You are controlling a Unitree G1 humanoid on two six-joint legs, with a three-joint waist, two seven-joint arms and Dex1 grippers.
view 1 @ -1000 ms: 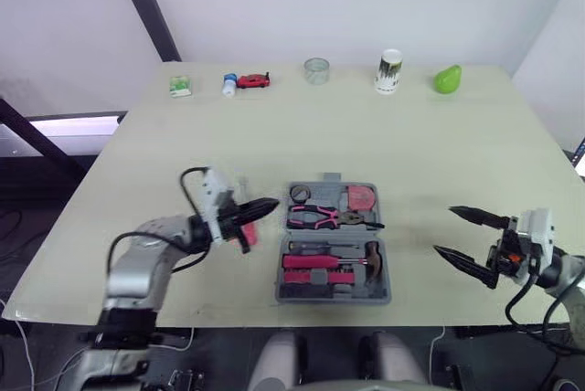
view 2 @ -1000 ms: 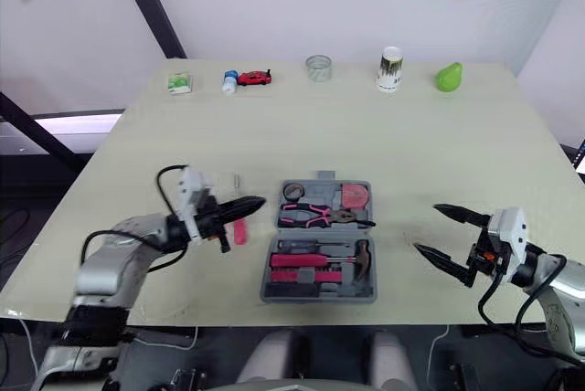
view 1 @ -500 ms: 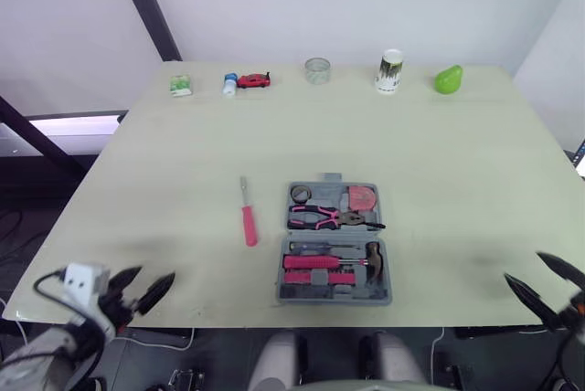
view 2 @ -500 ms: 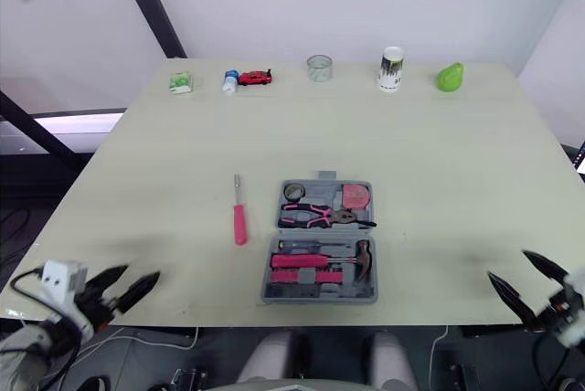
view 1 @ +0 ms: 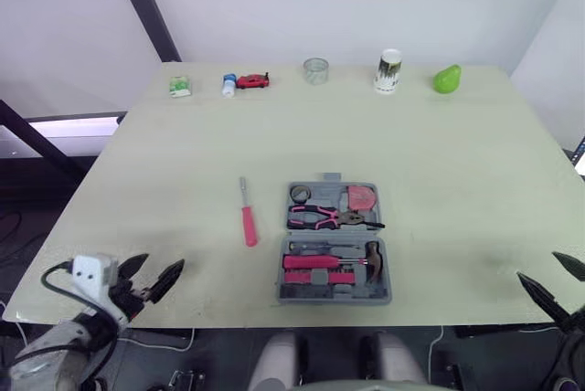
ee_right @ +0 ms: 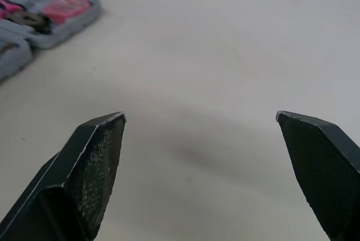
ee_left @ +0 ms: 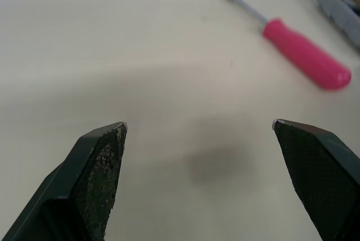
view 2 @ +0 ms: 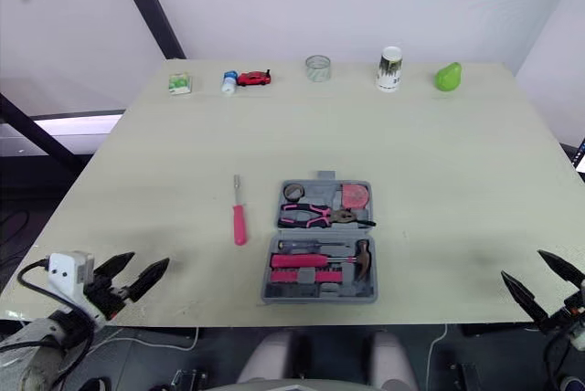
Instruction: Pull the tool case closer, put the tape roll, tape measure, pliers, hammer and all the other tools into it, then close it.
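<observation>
open tool case [view 1: 334, 298], pink screwdriver [view 1: 249, 225] beside

My left gripper [view 1: 164, 261] no longer reaches over the pink screwdriver [view 1: 247, 224] beside the tool case [view 1: 334, 243]. It is now pulled back to the near left edge of the table [view 1: 439, 163], fingers apart. My right gripper [view 1: 537, 265] has drawn back too, from right of the case to the near right edge. The screwdriver now lies uncovered.
</observation>
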